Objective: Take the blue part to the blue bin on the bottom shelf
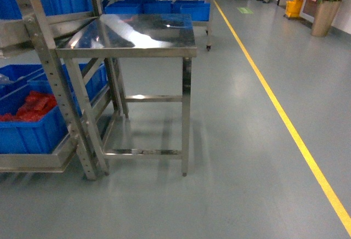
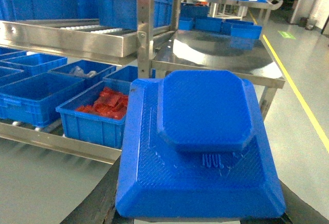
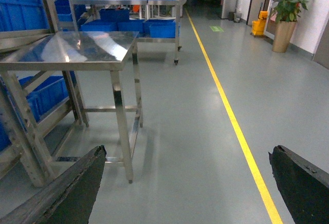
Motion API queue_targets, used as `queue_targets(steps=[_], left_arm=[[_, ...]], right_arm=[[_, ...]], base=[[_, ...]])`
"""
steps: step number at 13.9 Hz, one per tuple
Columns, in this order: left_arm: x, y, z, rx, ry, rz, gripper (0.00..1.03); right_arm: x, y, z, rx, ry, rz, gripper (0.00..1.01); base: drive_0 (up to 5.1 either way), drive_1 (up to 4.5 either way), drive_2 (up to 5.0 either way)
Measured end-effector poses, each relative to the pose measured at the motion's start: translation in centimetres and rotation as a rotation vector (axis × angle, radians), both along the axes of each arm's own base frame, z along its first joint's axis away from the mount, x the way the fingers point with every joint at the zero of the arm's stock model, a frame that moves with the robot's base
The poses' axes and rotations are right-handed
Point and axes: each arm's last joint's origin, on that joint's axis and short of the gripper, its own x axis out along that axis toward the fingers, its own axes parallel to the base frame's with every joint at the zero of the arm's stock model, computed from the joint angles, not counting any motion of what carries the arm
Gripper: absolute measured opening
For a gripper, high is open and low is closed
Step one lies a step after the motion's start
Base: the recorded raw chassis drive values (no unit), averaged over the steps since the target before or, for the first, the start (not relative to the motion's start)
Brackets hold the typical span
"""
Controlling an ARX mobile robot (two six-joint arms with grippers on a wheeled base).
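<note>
The blue part [image 2: 200, 131], a stepped square block with chamfered edges, fills the left wrist view, and my left gripper [image 2: 200, 206] is part open around it, with a dark finger [image 2: 95, 206] showing at each lower corner. Beyond it the bottom shelf [image 2: 56, 143] carries several blue bins: one holds red pieces [image 2: 100, 112], and one further left [image 2: 36, 96] looks empty. The head view shows that shelf [image 1: 33, 163] and the bin with red pieces [image 1: 30, 125] at the far left. My right gripper [image 3: 187, 152] is open over bare floor. Neither gripper appears in the head view.
A stainless-steel table [image 1: 131, 33] stands beside the rack's upright post [image 1: 57, 80]. An upper roller level [image 2: 67, 34] overhangs the bins. A yellow floor line [image 1: 285, 113] runs along the aisle on the right. More blue bins [image 1: 159, 6] sit on a far cart, with a potted plant [image 1: 326, 3] beyond.
</note>
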Motion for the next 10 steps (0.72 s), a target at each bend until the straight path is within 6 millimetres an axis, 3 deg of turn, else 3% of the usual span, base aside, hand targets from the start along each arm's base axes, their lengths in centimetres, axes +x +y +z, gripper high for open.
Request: queue_targets(steps=[10], left_arm=[[0.01, 0.0, -0.04, 0.001, 0.004, 0.0, 0.43]], right_arm=[[0.0, 0.0, 0.05, 0.0, -0.005, 0.0, 0.98]], base=[[0.0, 4.14, -4.2]])
